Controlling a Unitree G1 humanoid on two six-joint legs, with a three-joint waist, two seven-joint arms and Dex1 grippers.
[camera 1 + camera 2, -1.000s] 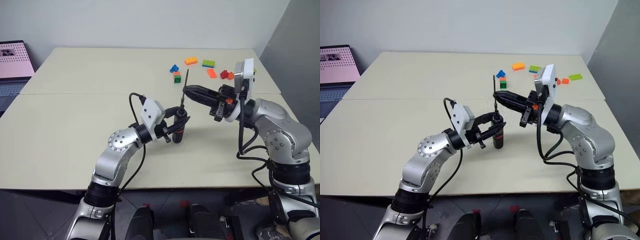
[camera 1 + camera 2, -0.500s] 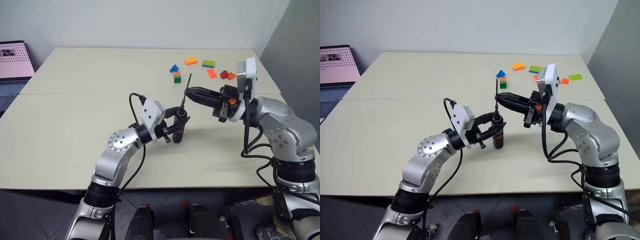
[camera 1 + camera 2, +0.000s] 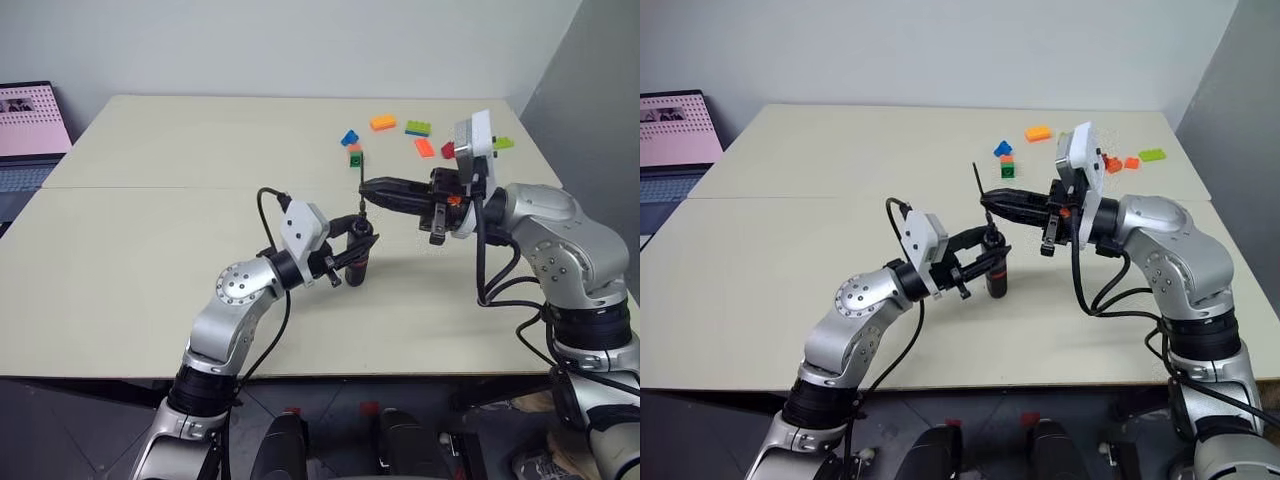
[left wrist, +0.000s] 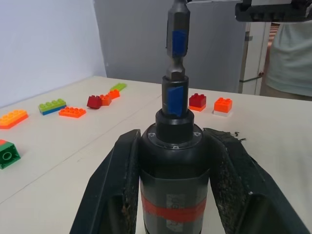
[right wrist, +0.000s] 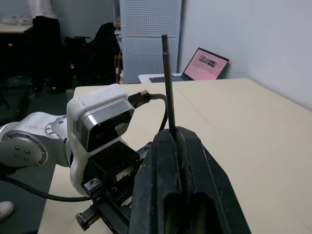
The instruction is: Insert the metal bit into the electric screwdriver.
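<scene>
while the left gripper [image 3: 352, 252] clamps the electric screwdriver [image 3: 361, 255] upright above the table [image 3: 150, 250], tip up, the right gripper [image 3: 372, 188], just to its right, pinches the metal bit [image 3: 981, 192] directly over the socket. the lower end looks barely seated, so it likely needs a straight downward push with the bit kept aligned.

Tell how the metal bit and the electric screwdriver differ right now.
The metal bit is a thin grey rod; the electric screwdriver is a thick black cylinder with a red band. The bit sits above the screwdriver's tip, gripped by the right gripper; the left gripper clamps the screwdriver. Both stand roughly upright.
</scene>
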